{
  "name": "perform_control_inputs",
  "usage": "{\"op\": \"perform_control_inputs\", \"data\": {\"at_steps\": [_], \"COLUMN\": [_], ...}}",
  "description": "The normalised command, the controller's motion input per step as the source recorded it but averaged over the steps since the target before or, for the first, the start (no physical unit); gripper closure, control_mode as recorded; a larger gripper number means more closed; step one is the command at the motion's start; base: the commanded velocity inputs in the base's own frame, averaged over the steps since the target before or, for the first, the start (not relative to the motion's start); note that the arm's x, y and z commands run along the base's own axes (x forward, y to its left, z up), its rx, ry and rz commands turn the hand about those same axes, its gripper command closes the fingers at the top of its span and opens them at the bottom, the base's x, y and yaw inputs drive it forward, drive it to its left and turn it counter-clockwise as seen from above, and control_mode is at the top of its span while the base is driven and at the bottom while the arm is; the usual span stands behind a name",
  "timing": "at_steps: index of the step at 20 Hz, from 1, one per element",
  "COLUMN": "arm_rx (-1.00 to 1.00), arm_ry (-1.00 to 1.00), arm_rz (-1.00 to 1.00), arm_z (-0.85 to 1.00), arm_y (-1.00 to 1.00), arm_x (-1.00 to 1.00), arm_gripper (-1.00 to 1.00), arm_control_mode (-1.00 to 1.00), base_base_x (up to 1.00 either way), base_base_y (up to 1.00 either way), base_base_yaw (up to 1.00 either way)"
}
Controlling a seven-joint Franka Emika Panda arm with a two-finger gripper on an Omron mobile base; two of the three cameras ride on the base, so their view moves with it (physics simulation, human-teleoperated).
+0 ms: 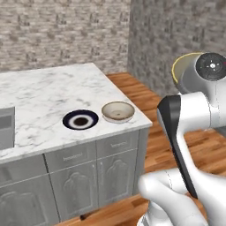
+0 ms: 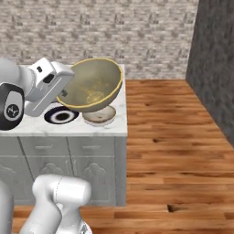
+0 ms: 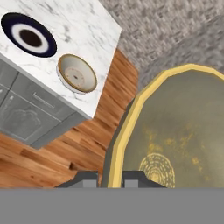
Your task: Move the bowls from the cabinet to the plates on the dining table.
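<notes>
Simulated kitchen with grey stone walls and a wooden plank floor (image 2: 169,137). Long dining table (image 1: 39,95) topped in white grey-veined marble over a grey panelled base, seen from the robot's side. Near the table's right end, a black plate (image 1: 80,119) with a pale ring and dark centre, lying flat on the marble. Just to its right, close to the corner, a tan bowl (image 1: 118,111) with a cream inside, sitting on what looks like a pale plate, though that plate is hard to make out. White arm raised in front of the table, gripper (image 3: 110,178) clenched on the rim of a second, olive-tan bowl (image 2: 91,84) with a yellowish edge, one finger inside and one outside. Held bowl tilted on its side in the air, its speckled hollow facing the right base camera, hanging above and nearer than the two dishes, apart from the tabletop.
</notes>
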Motion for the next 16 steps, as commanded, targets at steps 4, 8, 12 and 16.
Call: {"op": "perform_control_inputs", "data": {"at_steps": [4, 8, 12, 16], "arm_rx": [0.0, 0.0, 0.0, 0.0], "arm_ry": [0.0, 0.0, 0.0, 0.0], "arm_rz": [0.0, 0.0, 0.0, 0.0], "arm_z": [0.0, 0.0, 0.0, 0.0], "arm_y": [0.0, 0.0, 0.0, 0.0], "arm_x": [0.0, 0.0, 0.0, 0.0], "arm_gripper": [1.0, 1.0, 1.0, 1.0], "arm_control_mode": [1.0, 1.0, 1.0, 1.0], "base_base_x": [0.26, 0.26, 0.29, 0.25], "base_base_y": [0.34, 0.33, 0.34, 0.39], "base_base_yaw": [0.21, 0.21, 0.2, 0.19]}}
